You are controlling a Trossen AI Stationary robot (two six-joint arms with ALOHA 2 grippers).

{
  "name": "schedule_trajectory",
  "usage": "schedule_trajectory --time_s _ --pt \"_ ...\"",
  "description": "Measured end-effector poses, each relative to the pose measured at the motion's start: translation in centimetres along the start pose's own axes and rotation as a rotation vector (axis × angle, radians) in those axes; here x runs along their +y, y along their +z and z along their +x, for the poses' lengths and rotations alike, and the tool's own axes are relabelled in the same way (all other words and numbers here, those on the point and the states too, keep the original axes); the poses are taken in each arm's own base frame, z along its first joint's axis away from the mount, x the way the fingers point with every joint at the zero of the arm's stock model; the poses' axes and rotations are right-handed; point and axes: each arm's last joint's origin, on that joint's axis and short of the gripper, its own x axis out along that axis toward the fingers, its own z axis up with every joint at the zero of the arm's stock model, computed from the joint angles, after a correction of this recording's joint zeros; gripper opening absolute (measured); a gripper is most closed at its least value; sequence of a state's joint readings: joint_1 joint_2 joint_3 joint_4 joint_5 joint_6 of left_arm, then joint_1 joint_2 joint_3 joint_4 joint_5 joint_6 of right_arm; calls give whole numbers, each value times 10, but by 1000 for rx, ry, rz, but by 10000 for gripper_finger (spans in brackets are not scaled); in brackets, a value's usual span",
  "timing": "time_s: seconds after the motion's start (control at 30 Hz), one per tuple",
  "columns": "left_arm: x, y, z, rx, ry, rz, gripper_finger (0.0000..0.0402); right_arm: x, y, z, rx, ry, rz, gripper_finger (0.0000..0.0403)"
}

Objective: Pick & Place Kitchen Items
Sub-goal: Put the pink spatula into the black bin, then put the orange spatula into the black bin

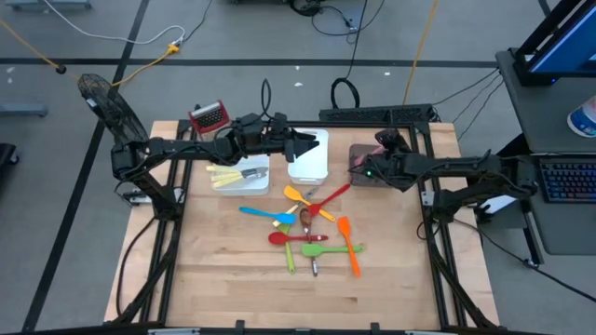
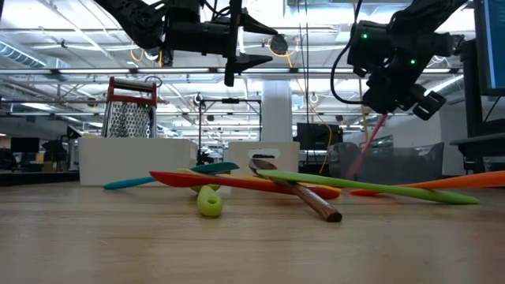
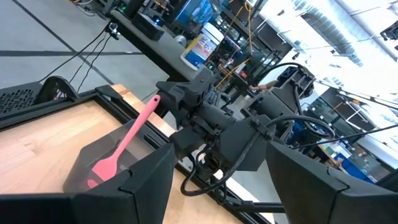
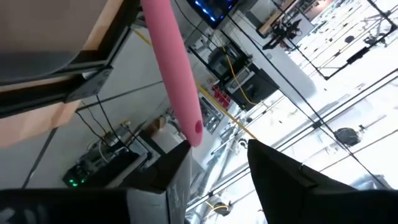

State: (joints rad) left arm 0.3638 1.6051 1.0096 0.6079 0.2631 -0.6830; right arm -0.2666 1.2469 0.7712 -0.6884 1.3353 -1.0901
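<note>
pale butcher-block wood makes up the desk (image 1: 242, 288), framed by dark rails and set on a grey floor crossed with cables. in the middle of it lies a loose heap of utensils (image 1: 312, 228): an orange spatula (image 1: 349, 244), a green spoon (image 1: 333, 249), a red spoon (image 1: 289, 238), a blue one (image 1: 264, 214) and a yellow one (image 1: 296, 194), some crossing each other. at the back stand two white trays (image 1: 312, 154), the left one holding cream and metal pieces, with a red-topped grater (image 1: 209, 115) behind it.

the right pincer (image 1: 365, 169) hangs over a dark tray (image 1: 358, 160) at the desk's right rear, part open just short of the handle of a pink spatula (image 3: 121, 143) whose blade points down into that tray. the left pincer (image 1: 307, 145) hovers above the white trays with its fingers spread and nothing between them.

the low view looks into a bright hall of white ceiling beams, shelving and monitors.
</note>
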Motion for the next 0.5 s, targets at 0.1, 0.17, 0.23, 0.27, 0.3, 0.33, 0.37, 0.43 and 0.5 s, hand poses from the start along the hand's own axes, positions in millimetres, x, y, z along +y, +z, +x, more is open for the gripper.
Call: schedule_trajectory --time_s 0.1,0.17,0.23,0.27,0.3,0.33,0.37,0.43,0.5 --pt "0 0 0 0 0 0 257 0 1 -3 -6 -15 -3 153" --pt "0 0 0 0 0 0 257 0 1 -6 0 -30 1 153" --pt "0 0 0 0 0 0 257 0 1 -8 -1 -39 11 153" --pt "0 0 0 0 0 0 257 0 0 -8 -4 -42 18 153" --pt "0 0 0 0 0 0 257 -1 -1 -9 -7 -46 24 153" --pt "0 0 0 -1 0 0 257 -1 -2 -10 -4 -53 31 153" --pt "0 0 0 0 0 0 257 -2 -4 -11 4 -62 46 153" --pt "0 0 0 0 0 3 257 -3 -9 -14 17 -83 91 153" --pt "0 0 0 0 0 20 257 -4 -13 -17 14 -99 140 153"
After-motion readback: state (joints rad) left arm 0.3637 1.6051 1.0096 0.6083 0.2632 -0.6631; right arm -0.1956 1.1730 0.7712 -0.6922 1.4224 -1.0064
